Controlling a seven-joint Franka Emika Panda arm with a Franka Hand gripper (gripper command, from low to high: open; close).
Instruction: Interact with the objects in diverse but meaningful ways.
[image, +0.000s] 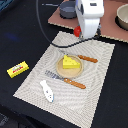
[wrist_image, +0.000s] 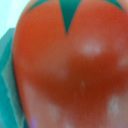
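The arm's white tool (image: 80, 33) hangs low at the far edge of the woven placemat (image: 95, 85), with the red tomato (image: 77, 31) right at its tip, and in the wrist view the tomato (wrist_image: 70, 75) fills nearly everything, green stem mark up top; whether the tool is pinching it or spread around it, I cannot tell. On the mat the yellow holed cheese wedge (image: 70, 62) sits on the tan round plate (image: 64, 73) between two wooden-handled pieces of cutlery (image: 75, 83), the white fish-shaped piece (image: 47, 90) lies nearer the mat's corner, and the flat yellow labelled box (image: 18, 69) rests off the mat on the dark tabletop (image: 20, 30) toward the exterior view's left. The grey two-handled pot (image: 67, 8) stands behind the arm on a brown board (image: 107, 25).
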